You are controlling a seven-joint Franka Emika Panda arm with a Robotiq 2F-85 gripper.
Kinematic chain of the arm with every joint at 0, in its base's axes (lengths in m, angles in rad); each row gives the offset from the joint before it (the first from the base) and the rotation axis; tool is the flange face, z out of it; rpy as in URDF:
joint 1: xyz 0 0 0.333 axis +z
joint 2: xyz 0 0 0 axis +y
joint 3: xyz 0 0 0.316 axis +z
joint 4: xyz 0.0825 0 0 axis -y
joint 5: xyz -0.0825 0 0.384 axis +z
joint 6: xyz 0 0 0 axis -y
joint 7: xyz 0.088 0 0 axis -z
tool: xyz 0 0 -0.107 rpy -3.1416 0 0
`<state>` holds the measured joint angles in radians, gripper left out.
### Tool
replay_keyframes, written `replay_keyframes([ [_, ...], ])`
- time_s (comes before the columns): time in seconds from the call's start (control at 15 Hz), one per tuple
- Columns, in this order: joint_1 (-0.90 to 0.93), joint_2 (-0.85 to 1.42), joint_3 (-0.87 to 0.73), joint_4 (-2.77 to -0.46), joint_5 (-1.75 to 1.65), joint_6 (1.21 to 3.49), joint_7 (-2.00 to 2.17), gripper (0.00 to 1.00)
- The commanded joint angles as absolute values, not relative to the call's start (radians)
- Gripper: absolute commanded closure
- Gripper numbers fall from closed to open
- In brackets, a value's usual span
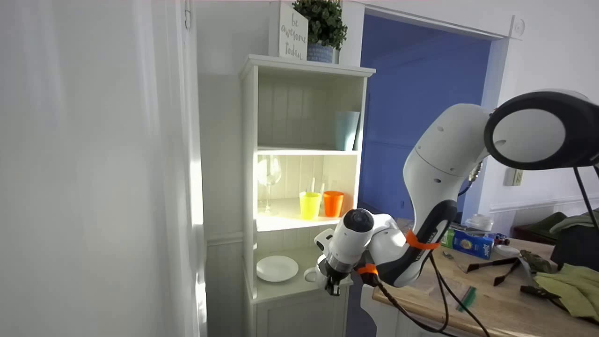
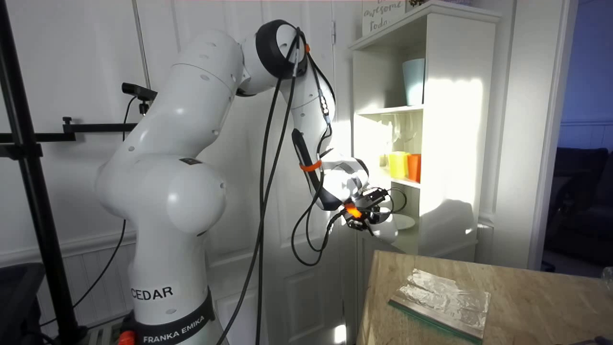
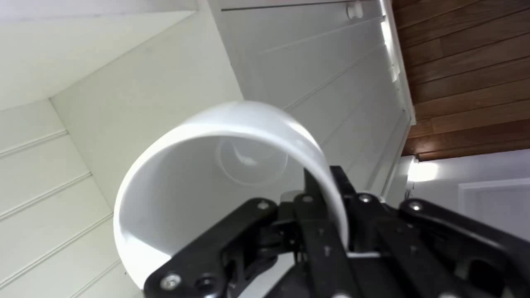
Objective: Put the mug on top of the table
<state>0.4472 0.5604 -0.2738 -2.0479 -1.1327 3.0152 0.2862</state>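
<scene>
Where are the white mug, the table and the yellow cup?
White mug (image 3: pixel 207 186): wrist view, on its inner wall.
Table (image 2: pixel 536 306): in an exterior view, on its bare top.
Yellow cup (image 1: pixel 310 206): in an exterior view, on its side.

Your light-wood table (image 2: pixel 539 294) carries a clear plastic bag (image 2: pixel 440 298), green along one edge. You've also got a blue box (image 1: pixel 475 244) and yellow-green cloth (image 1: pixel 573 291) there.

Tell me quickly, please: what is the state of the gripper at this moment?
Gripper: closed, holding the white mug by its wall at the rim.
</scene>
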Motion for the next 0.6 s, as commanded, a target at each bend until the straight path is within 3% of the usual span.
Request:
replay_keyframes([
  [0.0,0.383,0.353,-0.151,-2.256,-0.942,2.899,0.177,0.98],
  [0.53,-0.048,0.102,0.385,-2.328,-0.296,2.557,-0.149,0.98],
])
